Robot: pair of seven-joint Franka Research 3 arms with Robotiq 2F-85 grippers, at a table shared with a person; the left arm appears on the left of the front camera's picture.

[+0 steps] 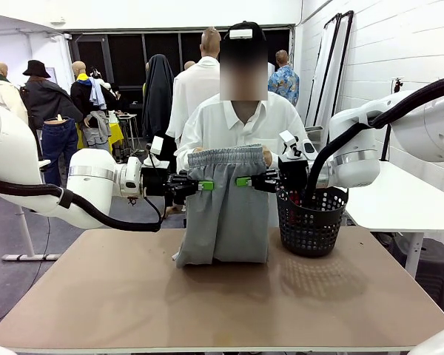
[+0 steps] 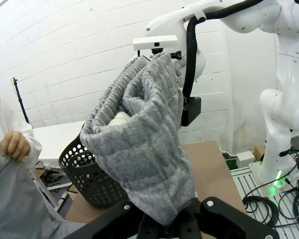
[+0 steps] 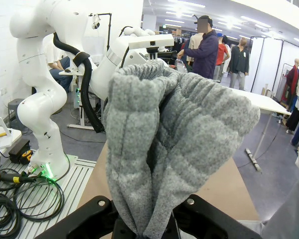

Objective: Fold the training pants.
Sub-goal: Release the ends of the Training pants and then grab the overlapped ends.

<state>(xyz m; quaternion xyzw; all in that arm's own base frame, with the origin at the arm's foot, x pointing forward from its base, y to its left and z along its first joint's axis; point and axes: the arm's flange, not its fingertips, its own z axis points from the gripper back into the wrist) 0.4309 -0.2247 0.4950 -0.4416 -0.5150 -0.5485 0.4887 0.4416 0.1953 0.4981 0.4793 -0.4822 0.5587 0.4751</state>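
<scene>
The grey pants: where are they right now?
In the front view the training pants hang centrally, clamped between the left gripper and right gripper, just left of the black basket.

Light grey jersey pants [image 1: 226, 211], soft, with a gathered elastic waistband. Hanging upright over the far middle of the table [image 1: 133, 296], waistband on top, stretched level and puckered along its whole width. Pinched at both side edges just under the waistband. Legs dropping straight, side by side, front mostly smooth with a shallow crease down the middle. Hems resting on the tabletop, lower left corner splayed slightly outward. Just beside the basket [image 1: 311, 225]. Up close, bunched into deep ribbed folds.
</scene>
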